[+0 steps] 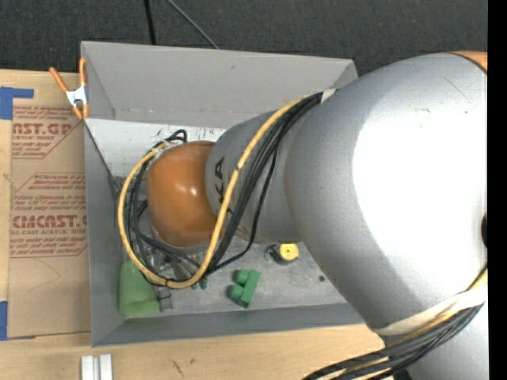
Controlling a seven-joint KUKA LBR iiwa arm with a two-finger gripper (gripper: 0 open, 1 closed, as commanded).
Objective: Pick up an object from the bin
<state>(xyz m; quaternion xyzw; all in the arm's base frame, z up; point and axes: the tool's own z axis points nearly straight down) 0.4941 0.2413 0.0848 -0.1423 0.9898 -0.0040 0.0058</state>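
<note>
Camera view shows the arm's orange domed cover (181, 192) just beside a pale green rectangular block (135, 290). Whether the gripper (162, 297) is clenched or released, I cannot tell.

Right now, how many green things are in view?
2: a pale green block in the bin's lower-left corner, and a darker green piece near the lower wall's middle. The arm may hide more.

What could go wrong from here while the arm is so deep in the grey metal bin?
The arm's orange wrist cover hides the bin floor beneath it, so a grasp there cannot be checked.
The looping yellow and black cables hang close to the pale green block and could drag it.
The dark green angled piece nearby may be knocked.
</note>
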